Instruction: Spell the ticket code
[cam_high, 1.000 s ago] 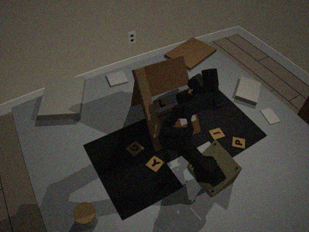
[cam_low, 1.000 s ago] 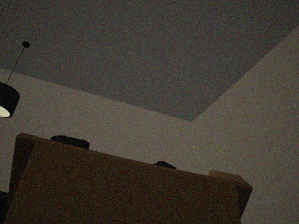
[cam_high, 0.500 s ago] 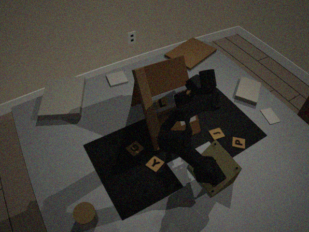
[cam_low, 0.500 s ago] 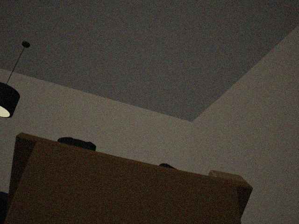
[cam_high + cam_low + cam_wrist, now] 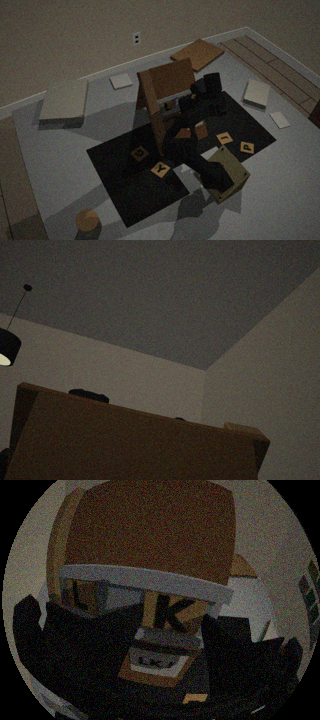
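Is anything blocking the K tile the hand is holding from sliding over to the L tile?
Nothing visible does. In the wrist view, the K tile is in the hand at the rail, and only a bare stretch of rail shows between it and the L tile.

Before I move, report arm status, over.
End effector shut on K tile, at the rail. L tile in rail, left, gap between. J tile waiting on mat. No obstruction visible between L and K.
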You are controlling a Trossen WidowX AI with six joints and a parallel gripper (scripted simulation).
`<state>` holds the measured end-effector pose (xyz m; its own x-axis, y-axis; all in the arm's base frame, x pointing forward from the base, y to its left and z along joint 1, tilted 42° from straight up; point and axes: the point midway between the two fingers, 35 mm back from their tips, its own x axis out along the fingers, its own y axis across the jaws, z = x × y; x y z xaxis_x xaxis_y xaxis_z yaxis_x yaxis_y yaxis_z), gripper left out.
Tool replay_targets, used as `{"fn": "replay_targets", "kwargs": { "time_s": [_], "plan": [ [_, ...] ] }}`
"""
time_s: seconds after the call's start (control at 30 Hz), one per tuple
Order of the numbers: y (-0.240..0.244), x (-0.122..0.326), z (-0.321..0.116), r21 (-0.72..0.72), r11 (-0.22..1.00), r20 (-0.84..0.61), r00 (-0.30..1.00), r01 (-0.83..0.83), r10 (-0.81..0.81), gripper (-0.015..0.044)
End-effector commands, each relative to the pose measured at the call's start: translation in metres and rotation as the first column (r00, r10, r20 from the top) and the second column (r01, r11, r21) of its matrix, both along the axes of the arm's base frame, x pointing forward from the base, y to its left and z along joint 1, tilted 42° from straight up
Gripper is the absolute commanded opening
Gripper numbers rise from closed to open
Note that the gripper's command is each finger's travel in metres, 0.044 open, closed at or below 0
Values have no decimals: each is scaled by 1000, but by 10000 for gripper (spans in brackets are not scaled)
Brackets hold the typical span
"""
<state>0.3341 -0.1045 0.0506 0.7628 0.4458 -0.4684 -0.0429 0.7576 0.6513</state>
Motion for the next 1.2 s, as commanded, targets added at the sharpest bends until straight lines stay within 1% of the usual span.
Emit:
{"fn": "replay_targets", "kwargs": {
  "time_s": [0.0, 1.17],
  "plan": [
    [3, -1, 0, 4, 1000, -7, 1000, 0, 0, 0],
    [18, -1, 14, 5, 1000, -7, 1000, 0, 0, 0]
  ]
}}
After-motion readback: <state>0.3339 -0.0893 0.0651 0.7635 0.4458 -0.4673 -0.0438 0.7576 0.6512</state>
